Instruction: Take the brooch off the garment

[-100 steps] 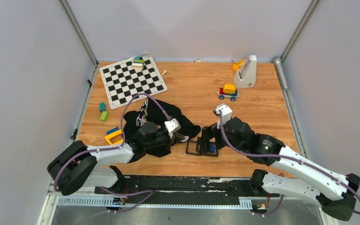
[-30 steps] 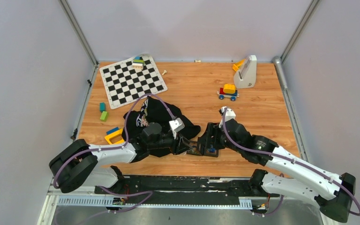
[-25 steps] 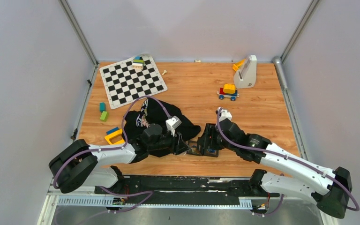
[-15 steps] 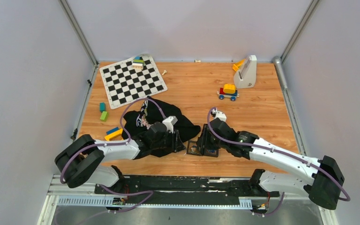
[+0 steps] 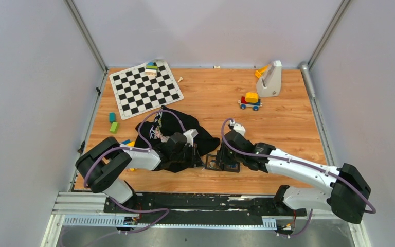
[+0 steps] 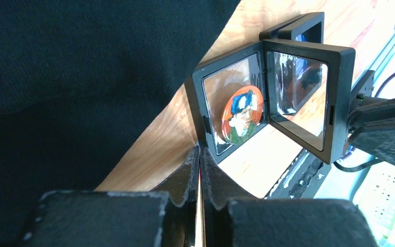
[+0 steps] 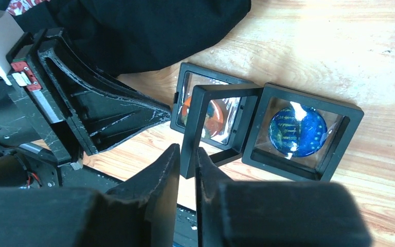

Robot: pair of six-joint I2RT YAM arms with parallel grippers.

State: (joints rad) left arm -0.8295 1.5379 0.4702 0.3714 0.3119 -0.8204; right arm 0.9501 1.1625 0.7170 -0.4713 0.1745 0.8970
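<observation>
Partly under glare, blue brooch [image 7: 297,131] beside frame lid [image 7: 190,128] within right pincer [image 7: 186,150].

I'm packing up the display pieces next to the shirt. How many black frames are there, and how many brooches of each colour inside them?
black frame: 2
blue brooch: 1
orange brooch: 1
total: 4

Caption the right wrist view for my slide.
Right gripper jaws pinch the raised lid of a black square case holding an orange round badge; a blue round brooch cased alongside.
</observation>
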